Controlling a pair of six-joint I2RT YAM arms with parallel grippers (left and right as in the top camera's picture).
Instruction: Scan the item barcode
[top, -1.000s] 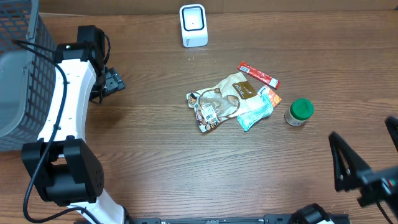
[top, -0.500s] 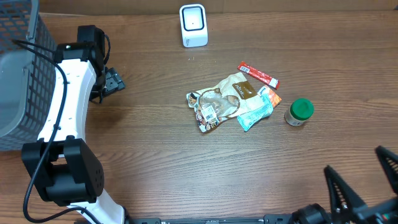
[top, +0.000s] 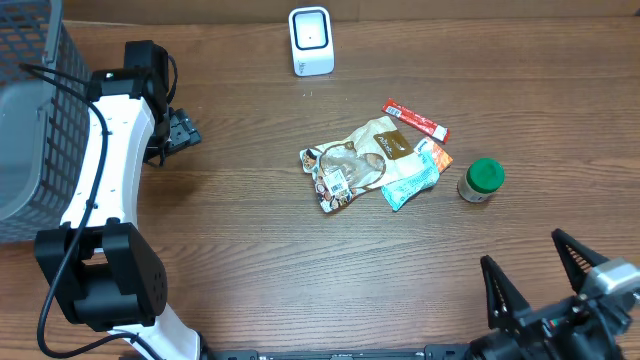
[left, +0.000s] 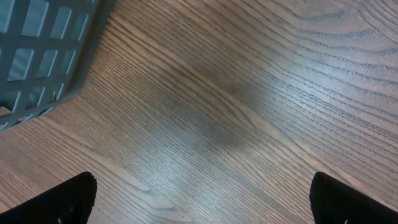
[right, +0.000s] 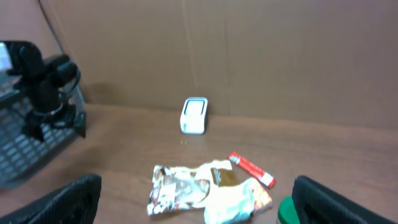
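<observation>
Where the table (top: 250, 250) reaches its left edge, a grey mesh basket (top: 25, 120) stands, and the white left arm (top: 95, 170) runs alongside it toward the far side. The left gripper (top: 182, 131) at its end hangs over bare wood just right of the basket, its jaws spread wide and holding nothing. The left wrist view shows both dark fingers (left: 65, 200) at the lower corners, with only wood grain between them and a corner of the basket at upper left.

Further right, near the far edge, a small white scanner (top: 311, 41) stands upright in front of the cardboard wall (right: 249, 56). Around the middle of the table lies a cluster of flat packets. A crumpled snack bag (top: 345, 160) has what looks like a white barcode label (top: 337, 183) facing up at its near-left end. A pale teal packet (top: 408, 182) overlaps the bag's right side, and an orange packet (top: 438, 157) peeks out behind that. A red stick sachet (top: 415, 119) lies just beyond the cluster.

To the right of the packets a little jar (top: 483, 179) with a green lid stands upright, close to the teal packet but not touching it. At the near right corner the right gripper (top: 540, 277) hovers well clear of every item, its jaws wide apart and empty. Its wrist view looks across the table toward the scanner.
</observation>
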